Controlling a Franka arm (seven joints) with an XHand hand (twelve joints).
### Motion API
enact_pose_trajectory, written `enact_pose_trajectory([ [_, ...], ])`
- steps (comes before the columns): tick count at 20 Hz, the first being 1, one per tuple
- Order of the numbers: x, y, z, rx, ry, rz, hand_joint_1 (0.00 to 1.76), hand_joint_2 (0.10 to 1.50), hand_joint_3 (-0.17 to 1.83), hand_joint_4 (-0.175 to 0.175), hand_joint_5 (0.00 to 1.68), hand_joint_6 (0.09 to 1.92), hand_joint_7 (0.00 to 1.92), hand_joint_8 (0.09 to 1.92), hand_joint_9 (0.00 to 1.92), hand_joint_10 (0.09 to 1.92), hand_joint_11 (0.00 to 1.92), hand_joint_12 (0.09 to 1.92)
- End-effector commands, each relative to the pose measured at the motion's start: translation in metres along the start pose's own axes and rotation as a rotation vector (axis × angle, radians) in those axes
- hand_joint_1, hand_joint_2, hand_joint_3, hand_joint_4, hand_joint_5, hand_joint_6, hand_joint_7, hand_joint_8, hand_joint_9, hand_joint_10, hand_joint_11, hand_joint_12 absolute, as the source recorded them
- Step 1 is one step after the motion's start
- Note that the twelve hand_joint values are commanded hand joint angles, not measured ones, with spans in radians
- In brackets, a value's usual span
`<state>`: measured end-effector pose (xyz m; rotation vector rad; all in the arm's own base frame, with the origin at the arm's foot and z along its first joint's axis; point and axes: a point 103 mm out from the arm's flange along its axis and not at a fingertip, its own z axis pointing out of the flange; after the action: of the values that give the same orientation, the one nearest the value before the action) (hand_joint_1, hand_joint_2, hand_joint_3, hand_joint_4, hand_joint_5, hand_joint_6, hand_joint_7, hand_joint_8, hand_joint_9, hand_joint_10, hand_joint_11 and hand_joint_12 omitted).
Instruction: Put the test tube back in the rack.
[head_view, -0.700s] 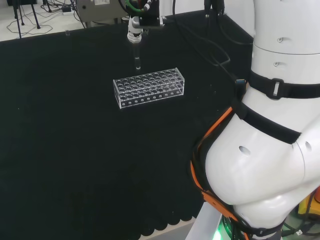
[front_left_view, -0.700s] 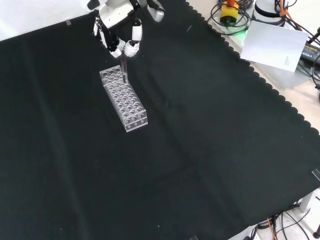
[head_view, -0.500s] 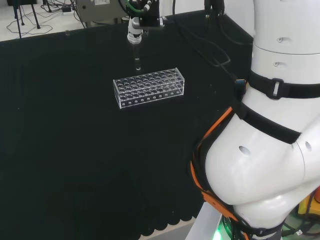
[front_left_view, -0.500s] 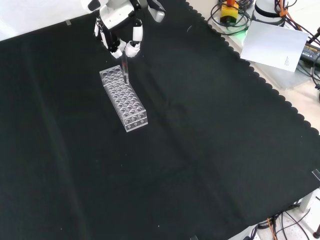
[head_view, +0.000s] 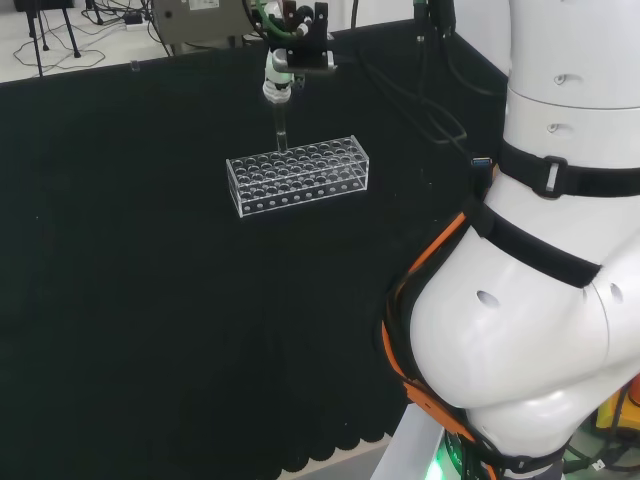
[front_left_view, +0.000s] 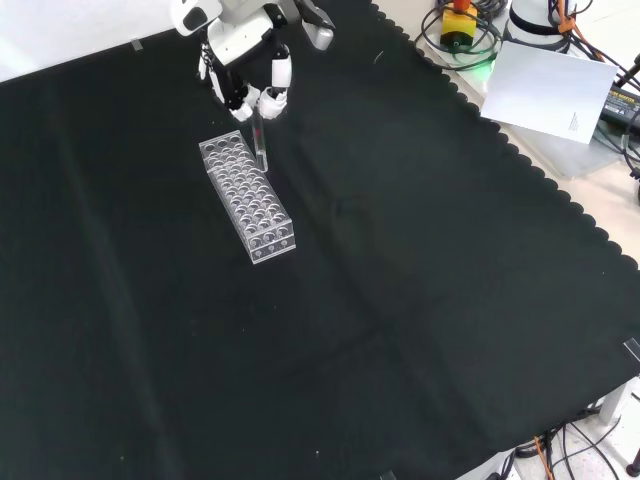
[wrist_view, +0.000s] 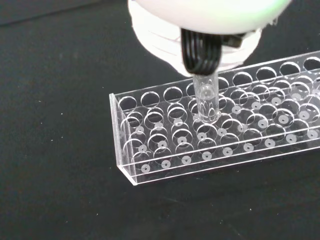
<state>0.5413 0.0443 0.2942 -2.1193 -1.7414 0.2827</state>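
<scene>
Lying across the black cloth-covered bench (front_left_view: 420, 300). Standing on it, the clear plastic rectangular test tube rack (head_view: 298, 176) (front_left_view: 247, 195) (wrist_view: 215, 135), rows of round holes facing up. Hovering above the rack's far end in the front view, the black and white hand (front_left_view: 247, 60) (head_view: 283, 45) (wrist_view: 200, 45), fingers pinching the top of the clear glass test tube (wrist_view: 206, 102) (front_left_view: 260, 147) (head_view: 281, 128). Hanging upright, tube's lower end sitting at the rack's top plate, over a hole near the head view's far edge.

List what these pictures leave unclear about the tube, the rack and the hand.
- Whether the test tube tip has entered a hole of the rack: wrist view, clear glass overlaps clear plastic.
- Tube contents: too small in head and front views.
- The fingertips' hold of the hand on the tube: wrist view, blurred white part covers it.
</scene>
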Motion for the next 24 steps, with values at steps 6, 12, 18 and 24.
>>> enact_pose_trajectory([
  [6, 0.001, 0.013, 0.016, 0.025, 0.031, 0.000, 1.43, 0.61, 0.62, -0.175, 1.40, 0.39, 1.49, 0.49, 1.50, 0.09, 0.73, 1.21],
  [12, 0.001, 0.019, 0.022, 0.039, 0.042, 0.001, 1.43, 0.61, 0.62, -0.175, 1.40, 0.39, 1.49, 0.49, 1.50, 0.09, 0.73, 1.21],
  [18, -0.001, 0.022, 0.025, 0.050, 0.042, 0.007, 1.43, 0.61, 0.63, -0.175, 1.40, 0.39, 1.49, 0.49, 1.50, 0.09, 0.73, 1.21],
  [24, -0.004, 0.024, 0.027, 0.051, 0.052, 0.008, 1.43, 0.61, 0.63, -0.175, 1.40, 0.39, 1.49, 0.48, 1.50, 0.09, 0.73, 1.21],
])
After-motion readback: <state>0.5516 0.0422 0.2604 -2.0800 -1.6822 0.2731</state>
